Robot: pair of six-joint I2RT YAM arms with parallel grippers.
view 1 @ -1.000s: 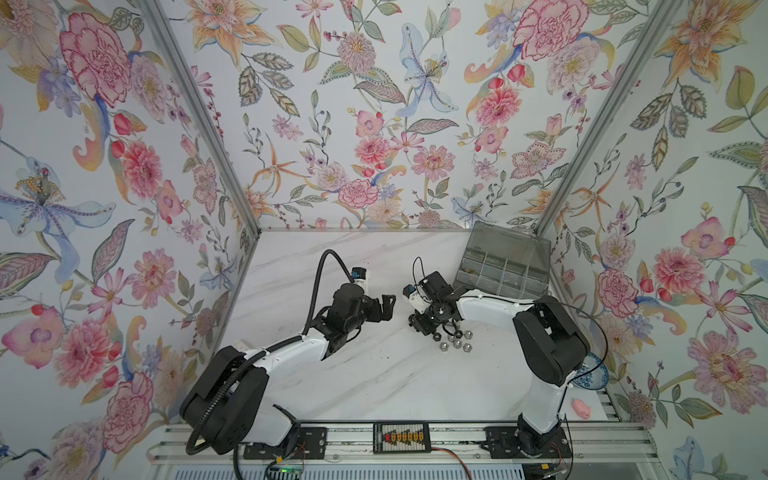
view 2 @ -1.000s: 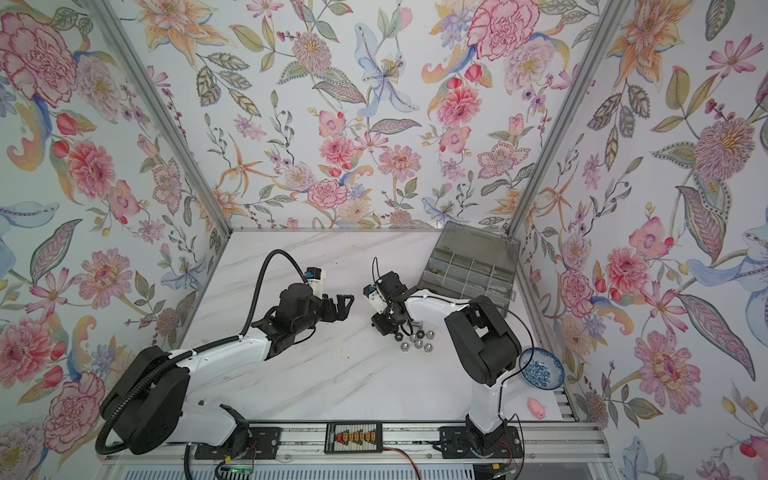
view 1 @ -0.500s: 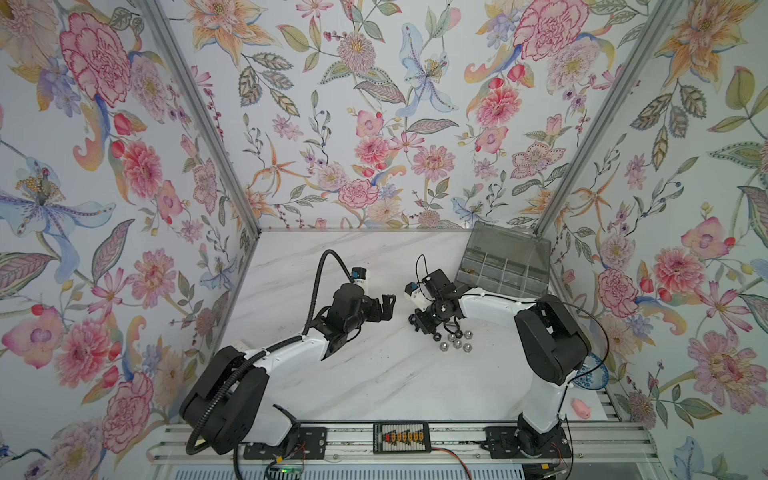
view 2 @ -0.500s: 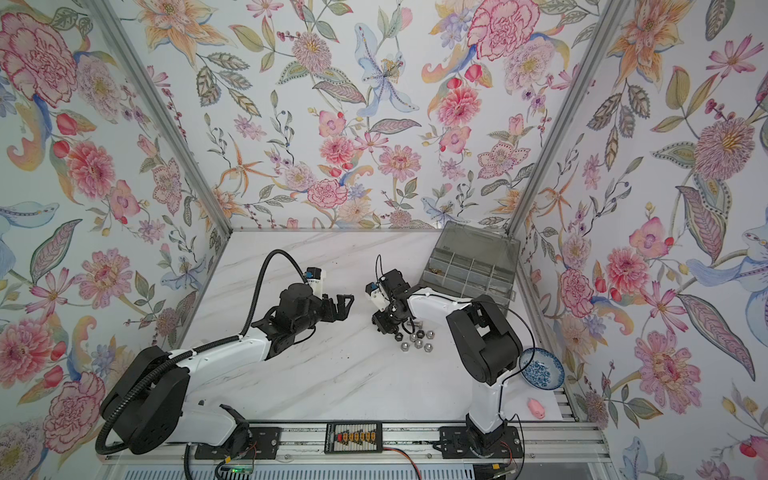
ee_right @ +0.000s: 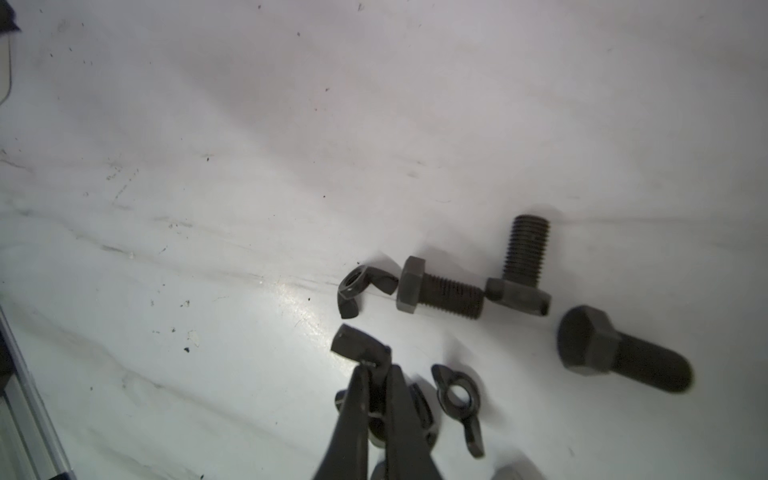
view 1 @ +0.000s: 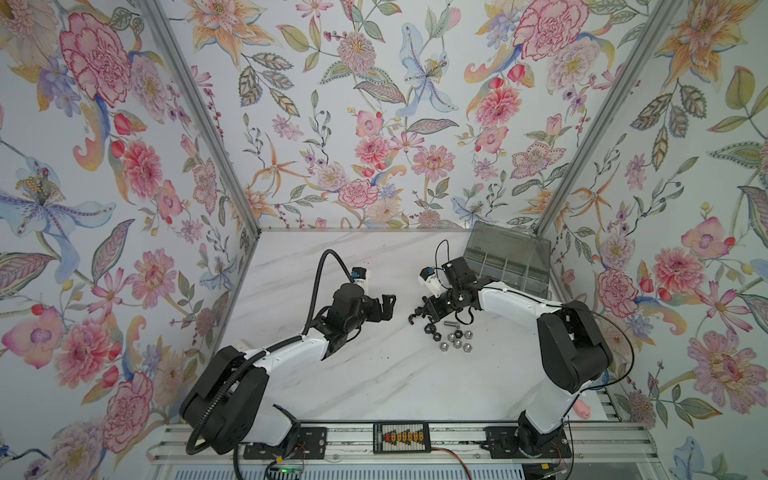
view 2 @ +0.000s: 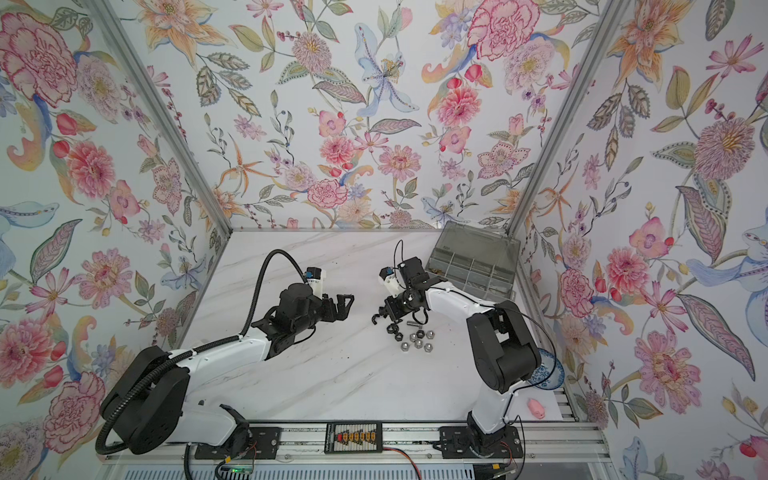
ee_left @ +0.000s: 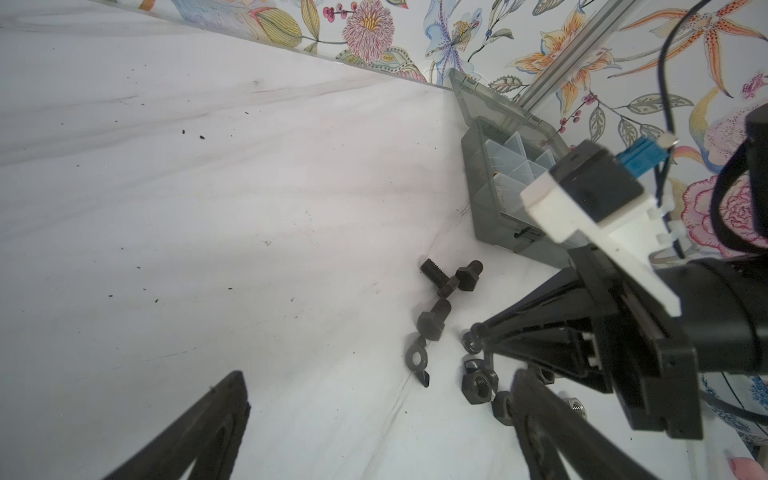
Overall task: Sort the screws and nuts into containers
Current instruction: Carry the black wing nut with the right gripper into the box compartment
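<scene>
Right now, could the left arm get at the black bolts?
Probably yes: the open left claw faces the bolts across bare table, though the right claw, pinching a wing nut, crowds them.

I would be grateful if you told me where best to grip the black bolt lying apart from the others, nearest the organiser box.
Probably across the threaded shaft of the lone black bolt, coming from above with the pincer's fingers either side of it. It lies flat, clear of the other bolts, leaving room beside the shaft; the hex head is wider and less handy.
</scene>
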